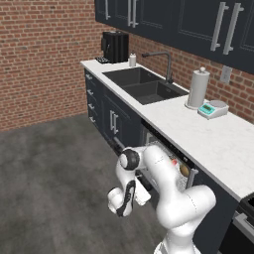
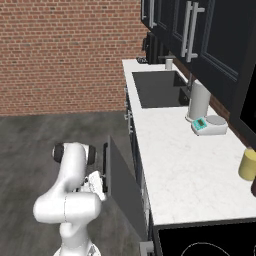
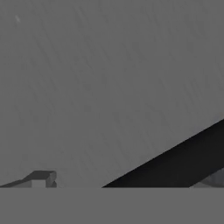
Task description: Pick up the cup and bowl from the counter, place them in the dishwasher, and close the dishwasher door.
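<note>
The dishwasher point(image 1: 166, 161) under the white counter point(image 1: 198, 134) stands partly open. In its rack I see a bit of the cup's red inside point(image 1: 174, 162) and the olive-brown bowl point(image 1: 184, 170) beside it. The dark dishwasher door point(image 2: 122, 185) is tilted about halfway up. My gripper point(image 1: 141, 194) is low by the floor at the door's outer face point(image 2: 96, 181). In the hand view the gripper point(image 3: 127, 183) is open with nothing between its fingers, looking at the door's grey face and dark edge point(image 3: 183, 162).
On the counter point(image 2: 175, 165) are a black sink point(image 1: 144, 84), a paper towel roll point(image 1: 197, 88), a teal scale point(image 1: 212, 109) and a coffee machine point(image 1: 115, 47). A yellow jar point(image 2: 247, 165) stands at the right; the black stove point(image 2: 200, 245) is nearest. Open floor lies left.
</note>
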Motion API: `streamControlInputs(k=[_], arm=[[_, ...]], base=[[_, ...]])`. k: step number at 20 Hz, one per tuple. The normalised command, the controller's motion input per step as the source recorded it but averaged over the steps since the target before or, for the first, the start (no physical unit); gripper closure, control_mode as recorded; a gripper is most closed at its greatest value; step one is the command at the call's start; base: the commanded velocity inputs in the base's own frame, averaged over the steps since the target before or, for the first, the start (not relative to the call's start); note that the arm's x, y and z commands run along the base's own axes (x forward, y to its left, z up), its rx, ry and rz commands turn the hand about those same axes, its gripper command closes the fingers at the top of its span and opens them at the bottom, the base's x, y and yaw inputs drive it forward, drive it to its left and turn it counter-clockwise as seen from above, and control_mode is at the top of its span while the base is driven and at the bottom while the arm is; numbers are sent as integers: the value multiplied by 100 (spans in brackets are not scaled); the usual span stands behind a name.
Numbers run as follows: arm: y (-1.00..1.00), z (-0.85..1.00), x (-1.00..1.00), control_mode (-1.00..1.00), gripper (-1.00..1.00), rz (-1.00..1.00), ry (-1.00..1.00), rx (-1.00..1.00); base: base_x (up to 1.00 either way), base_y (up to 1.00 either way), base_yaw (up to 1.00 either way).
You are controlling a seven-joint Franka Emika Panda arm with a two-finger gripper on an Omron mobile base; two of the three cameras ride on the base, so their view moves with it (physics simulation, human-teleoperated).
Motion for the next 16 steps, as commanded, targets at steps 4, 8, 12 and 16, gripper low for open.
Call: streamControlInputs(k=[4, 8, 12, 16], arm=[[-100, 3, 26, -100, -100, 0, 39, 57], [-100, 8, 19, -100, -100, 0, 39, 52], [-100, 4, 25, -100, -100, 0, 37, 48], [-100, -12, 52, -100, -100, 0, 38, 37]], base=[[0, 0, 0], [0, 0, 0], [0, 0, 0], [0, 0, 0]])
